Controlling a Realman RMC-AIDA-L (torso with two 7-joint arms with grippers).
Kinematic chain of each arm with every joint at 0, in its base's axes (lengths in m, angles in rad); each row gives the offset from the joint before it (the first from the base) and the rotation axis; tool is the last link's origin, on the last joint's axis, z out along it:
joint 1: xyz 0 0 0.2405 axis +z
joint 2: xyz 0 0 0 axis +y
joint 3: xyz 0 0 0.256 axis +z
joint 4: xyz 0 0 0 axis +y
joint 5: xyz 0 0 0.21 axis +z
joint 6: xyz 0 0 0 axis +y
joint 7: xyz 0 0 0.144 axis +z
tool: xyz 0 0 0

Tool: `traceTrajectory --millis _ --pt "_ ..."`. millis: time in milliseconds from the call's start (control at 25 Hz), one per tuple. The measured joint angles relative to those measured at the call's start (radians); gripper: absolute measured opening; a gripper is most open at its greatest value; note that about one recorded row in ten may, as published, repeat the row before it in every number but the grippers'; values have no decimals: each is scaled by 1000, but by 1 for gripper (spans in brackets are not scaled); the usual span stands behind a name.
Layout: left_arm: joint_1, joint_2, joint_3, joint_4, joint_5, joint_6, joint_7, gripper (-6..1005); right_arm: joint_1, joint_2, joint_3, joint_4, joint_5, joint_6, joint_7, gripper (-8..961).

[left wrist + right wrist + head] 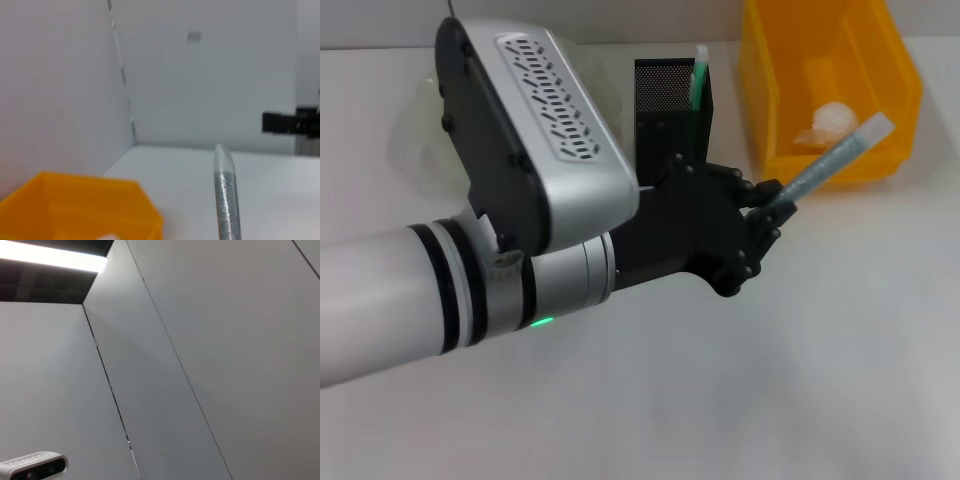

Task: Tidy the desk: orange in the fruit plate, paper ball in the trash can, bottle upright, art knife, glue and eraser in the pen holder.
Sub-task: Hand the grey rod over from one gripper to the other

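My left gripper [772, 210] is shut on the glue [838, 152], a grey stick that slants up and to the right, its pale tip in front of the yellow trash can [770, 90]. In the left wrist view the glue [226, 200] rises beside the trash can [75, 205]. The paper ball [832, 122] lies inside the trash can. The black mesh pen holder [665, 100] stands just behind the gripper, with the green art knife [700, 75] upright in it. My arm hides most of the fruit plate [412, 125]. The orange, bottle and eraser are out of view.
My big left arm housing [535, 130] spans the left and middle of the head view. White table [820, 380] lies in front and to the right. The right wrist view shows only wall panels, a small camera [32, 466] and a bright ceiling light.
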Motion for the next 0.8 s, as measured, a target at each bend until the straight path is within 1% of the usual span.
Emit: traceTrajectory --millis 40,80,120,200,280,360,480,640,680,800 --pt "-4 0 -14 -29 -84 -1 77 130 3 -1 0 -3 -1 -12 -2 702" --pt "-4 0 -14 -29 -84 -1 77 129 3 -1 0 -3 -1 -12 -2 701" --pt "-7 1 -37 -85 -242 3 213 129 5 -1 0 -4 -1 -17 -2 700" --pt "-12 0 -56 -145 -388 15 337 129 13 -1 0 -5 -1 -28 -2 698" --pt "-12 0 -56 -145 -388 15 337 129 24 -1 -1 -4 -3 -32 -1 697" --pt "-34 0 -74 -219 -505 49 436 128 32 4 -1 -4 -3 -33 -3 695" --pt "-39 0 -74 -232 -512 54 442 127 50 10 -3 -5 -4 -33 -5 692" --pt "-47 0 -75 -245 -515 59 447 126 87 9 -4 0 -25 -22 9 689" --pt "-75 -1 -70 -282 -511 78 450 126 87 9 -4 0 -25 -22 9 688" --pt "-75 -1 -70 -282 -511 78 450 126 109 10 -4 0 -52 -8 16 685"
